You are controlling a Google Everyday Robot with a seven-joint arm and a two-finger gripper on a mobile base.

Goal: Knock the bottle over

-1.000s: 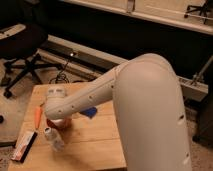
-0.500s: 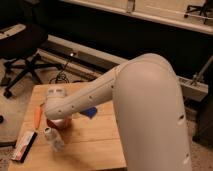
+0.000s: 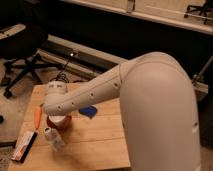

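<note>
The small clear bottle (image 3: 54,138) with a whitish cap stands near the front left of the wooden table (image 3: 95,140). Right behind it is the red-orange cup (image 3: 59,121) with a white inside. My white arm reaches down from the right, and its wrist (image 3: 55,97) hangs over the cup. The gripper itself is hidden under the wrist, just above the cup and behind the bottle.
An orange carrot-like thing (image 3: 37,116) lies at the table's left side. A flat red and white packet (image 3: 24,145) lies at the front left edge. A blue object (image 3: 88,111) lies mid-table. A black office chair (image 3: 22,55) stands on the floor to the back left.
</note>
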